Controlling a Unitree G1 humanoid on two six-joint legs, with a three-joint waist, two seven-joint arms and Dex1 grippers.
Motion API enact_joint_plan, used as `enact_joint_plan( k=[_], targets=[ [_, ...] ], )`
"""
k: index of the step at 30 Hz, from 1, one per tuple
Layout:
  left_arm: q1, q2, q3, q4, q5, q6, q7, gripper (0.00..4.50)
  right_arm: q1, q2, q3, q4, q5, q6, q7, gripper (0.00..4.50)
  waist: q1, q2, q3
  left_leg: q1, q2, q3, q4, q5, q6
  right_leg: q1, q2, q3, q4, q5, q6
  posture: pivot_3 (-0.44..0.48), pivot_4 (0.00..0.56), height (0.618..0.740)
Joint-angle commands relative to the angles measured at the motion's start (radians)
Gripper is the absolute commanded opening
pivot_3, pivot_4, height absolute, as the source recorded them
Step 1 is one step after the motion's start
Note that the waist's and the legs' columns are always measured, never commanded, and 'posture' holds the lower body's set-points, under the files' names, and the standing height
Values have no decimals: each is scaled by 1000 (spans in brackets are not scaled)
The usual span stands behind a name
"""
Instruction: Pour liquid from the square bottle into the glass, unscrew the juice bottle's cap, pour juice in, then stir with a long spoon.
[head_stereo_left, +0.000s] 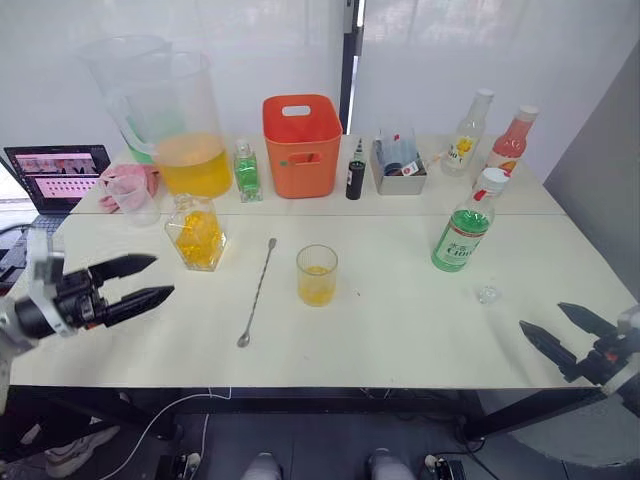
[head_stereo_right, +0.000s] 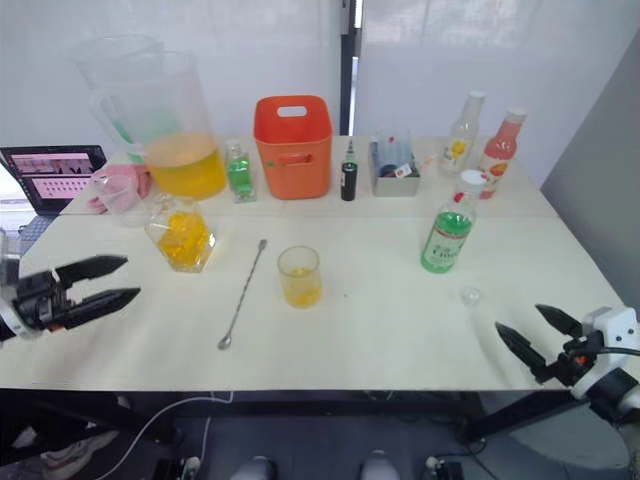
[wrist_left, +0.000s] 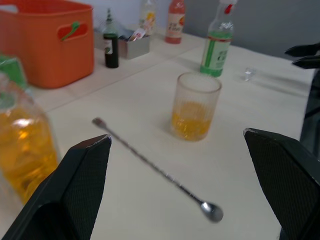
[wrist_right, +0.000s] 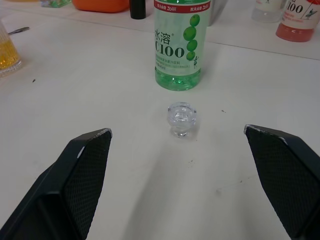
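Hovering open and empty at the near table edge: left gripper (head_stereo_left: 140, 280), right gripper (head_stereo_left: 558, 328); waiting mid-table within reach, short clear glass (head_stereo_left: 317, 274) holding yellow liquid, green capped juice bottle (head_stereo_left: 463, 232), long silver spoon (head_stereo_left: 257, 292) lying alongside for stirring

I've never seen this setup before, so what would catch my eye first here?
Probably the orange bin at the back centre, with the big pitcher of orange liquid to its left. In front of them stands the glass holding a little yellow liquid, the long spoon lying to its left and the juice bottle standing capped to its right.
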Motion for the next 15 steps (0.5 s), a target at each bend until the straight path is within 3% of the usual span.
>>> enact_joint_plan(
  k=[1, 5, 9, 15],
  targets=[
    [-74, 6, -55, -41, -28, 41, -36, 4483, 33, 18, -27, -131, 13, 26, -64, 4500, -1, 0, 0, 0, 0, 0, 0, 0, 0, 0, 0, 0, 0, 0, 0, 0, 150, 740],
    [-165, -27, -118, -52, -30, 59, -50, 4483, 42, 50, -30, -251, 39, 74, -152, 4500, -5, 0, 0, 0, 0, 0, 0, 0, 0, 0, 0, 0, 0, 0, 0, 0, 150, 740],
    [-203, -60, -149, -56, -19, 62, -52, 4483, -39, 30, 18, -302, 66, 167, -230, 4500, -11, 0, 0, 0, 0, 0, 0, 0, 0, 0, 0, 0, 0, 0, 0, 0, 150, 740],
    [-174, -78, -132, -136, -46, 93, -19, 4483, -374, -48, 134, -151, 13, 243, -302, 4500, -14, 0, 0, -1, 0, 0, 0, 0, 0, -1, 0, 0, -1, 1, -1, 0, 150, 740]
  ],
)
